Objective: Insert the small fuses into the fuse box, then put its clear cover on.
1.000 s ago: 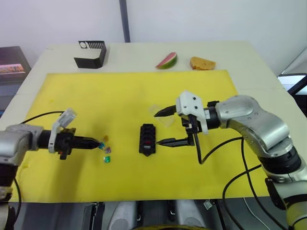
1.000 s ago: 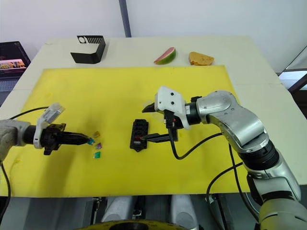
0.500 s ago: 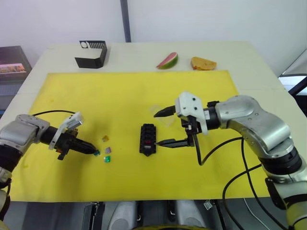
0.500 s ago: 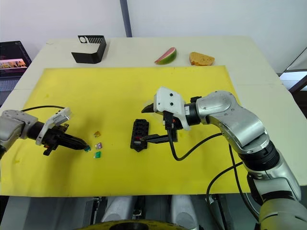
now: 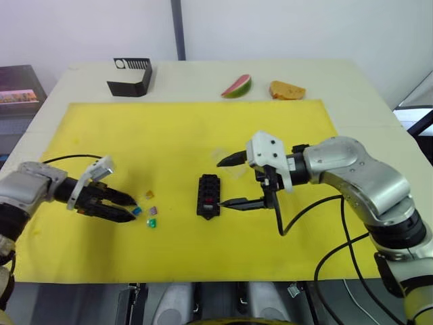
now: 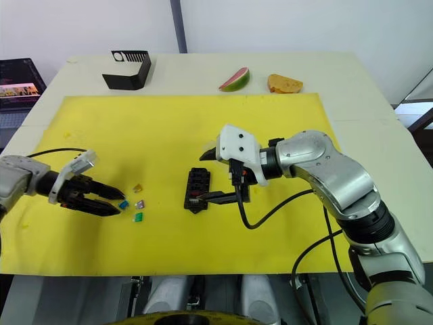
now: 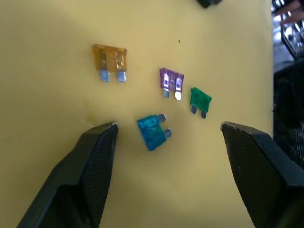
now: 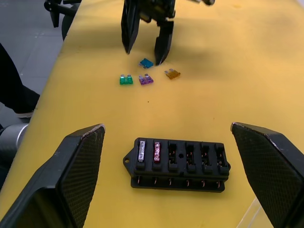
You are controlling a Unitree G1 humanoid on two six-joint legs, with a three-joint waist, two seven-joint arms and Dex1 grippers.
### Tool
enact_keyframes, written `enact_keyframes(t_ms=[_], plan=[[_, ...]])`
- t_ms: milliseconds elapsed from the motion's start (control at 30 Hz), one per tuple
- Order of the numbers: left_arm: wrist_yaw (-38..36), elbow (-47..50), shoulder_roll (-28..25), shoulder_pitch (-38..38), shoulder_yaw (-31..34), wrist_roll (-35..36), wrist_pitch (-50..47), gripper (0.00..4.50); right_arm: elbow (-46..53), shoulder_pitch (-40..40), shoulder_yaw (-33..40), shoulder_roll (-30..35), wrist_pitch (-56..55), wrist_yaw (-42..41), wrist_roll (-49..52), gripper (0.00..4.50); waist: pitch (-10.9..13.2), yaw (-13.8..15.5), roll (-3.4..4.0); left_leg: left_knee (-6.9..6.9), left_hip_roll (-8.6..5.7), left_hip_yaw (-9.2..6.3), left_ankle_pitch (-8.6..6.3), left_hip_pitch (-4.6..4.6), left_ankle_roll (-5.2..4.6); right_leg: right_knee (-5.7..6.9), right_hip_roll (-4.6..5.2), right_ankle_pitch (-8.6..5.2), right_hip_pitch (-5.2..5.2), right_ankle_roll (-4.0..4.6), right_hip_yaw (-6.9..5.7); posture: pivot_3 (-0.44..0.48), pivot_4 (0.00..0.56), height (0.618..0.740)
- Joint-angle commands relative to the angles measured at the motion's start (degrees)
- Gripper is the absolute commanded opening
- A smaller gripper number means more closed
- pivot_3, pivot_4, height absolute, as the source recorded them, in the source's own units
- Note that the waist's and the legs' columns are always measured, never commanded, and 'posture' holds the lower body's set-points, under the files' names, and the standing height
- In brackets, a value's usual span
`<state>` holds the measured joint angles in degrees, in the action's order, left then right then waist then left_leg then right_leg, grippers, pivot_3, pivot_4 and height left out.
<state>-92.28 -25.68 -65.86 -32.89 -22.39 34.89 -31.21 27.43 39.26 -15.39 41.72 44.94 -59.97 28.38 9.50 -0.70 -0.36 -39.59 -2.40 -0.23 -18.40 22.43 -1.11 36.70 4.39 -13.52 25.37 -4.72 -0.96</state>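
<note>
Where the yellow mat covers the bench, four loose small fuses are counted: an orange one, a purple one, a green one and a blue one. Two more fuses, one pale and one red, are seated in end slots of the fuse box, which lies near the middle of the mat; six slots in one row are seen on it, four of them unfilled. One clear cover is made out faintly beyond the fuse box, partly hidden behind the upper finger of the right tool.

Beyond the mat, a black slotted stand, a watermelon slice and a piece of bread are set well apart from the fuse box.

The long axis of the fuse box runs away from the robot, with its small tab at the near end. The right tool is held spread wide just beside the fuse box, its lower fingertip well above the mat and not touching the near end. To the left of the fuse box, the left tool is held apart, gripping nothing, with the blue fuse lying flat between its fingertips; the other three loose fuses lie between it and the fuse box.
</note>
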Motion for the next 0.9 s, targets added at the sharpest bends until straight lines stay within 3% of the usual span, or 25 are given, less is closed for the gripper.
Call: enact_keyframes(t_ms=[33, 200, 367, 500, 700, 900], plan=[[0.4, 2.6, -2.3, 3.9, 9.1, 3.2, -5.2, 3.37, 2.4, -0.4, 1.0, 0.4, 0.0, 0.3, 0.6, 4.5, 0.0, -0.1, 0.0, -0.02, 0.0, 0.0, -0.02, 0.0, -0.03, 0.05, 0.0, -0.02, 0.01, -0.02, 0.0, 0.0, 0.15, 0.74], [5.3, 10.7, -2.9, 16.8, 22.9, 10.4, -15.7, 3.37, 2.8, -1.1, 1.1, 0.3, 0.0, 0.3, 0.7, 4.5, 0.0, -0.2, 0.01, -0.11, 0.0, 0.01, -0.08, 0.02, -0.13, 0.1, 0.05, -0.06, 0.02, -0.08, 0.01, 0.0, 0.15, 0.74], [14.2, 22.5, 1.1, 31.4, 39.0, 21.8, -30.5, 3.37, 2.2, -0.7, 0.4, -0.3, -0.1, 0.4, 0.2, 4.5, 0.0, 0.1, 0.0, -0.14, 0.0, 0.0, -0.1, 0.02, -0.14, 0.14, 0.13, -0.07, 0.02, -0.07, 0.03, 0.0, 0.15, 0.74], [21.2, 26.3, 5.1, 36.8, 47.2, 26.9, -37.6, 3.37, 2.1, -0.7, 0.2, -0.6, -0.1, 0.4, 0.1, 4.5, 0.0, 0.2, -0.02, -0.17, -0.01, -0.04, -0.11, 0.0, -0.13, 0.11, 0.16, -0.07, -0.06, -0.06, 0.03, 0.0, 0.15, 0.74], [27.7, 30.3, 10.1, 39.6, 50.8, 29.3, -41.6, 3.37, 1.8, -0.5, -0.2, -1.0, -0.4, 0.6, -0.1, 4.5, 0.0, 0.1, -0.01, -0.16, -0.01, -0.04, -0.11, 0.0, -0.1, 0.11, 0.17, -0.07, -0.04, -0.05, 0.04, 0.0, 0.15, 0.74], [29.7, 28.0, 12.4, 39.2, 49.6, 27.0, -39.9, 3.37, 1.6, -0.2, -0.3, -1.0, -0.5, 0.6, -0.3, 4.5, 0.0, 0.1, -0.01, -0.15, 0.0, -0.04, -0.11, 0.0, -0.08, 0.08, 0.18, -0.07, -0.03, -0.03, 0.04, 0.0, 0.15, 0.74]])
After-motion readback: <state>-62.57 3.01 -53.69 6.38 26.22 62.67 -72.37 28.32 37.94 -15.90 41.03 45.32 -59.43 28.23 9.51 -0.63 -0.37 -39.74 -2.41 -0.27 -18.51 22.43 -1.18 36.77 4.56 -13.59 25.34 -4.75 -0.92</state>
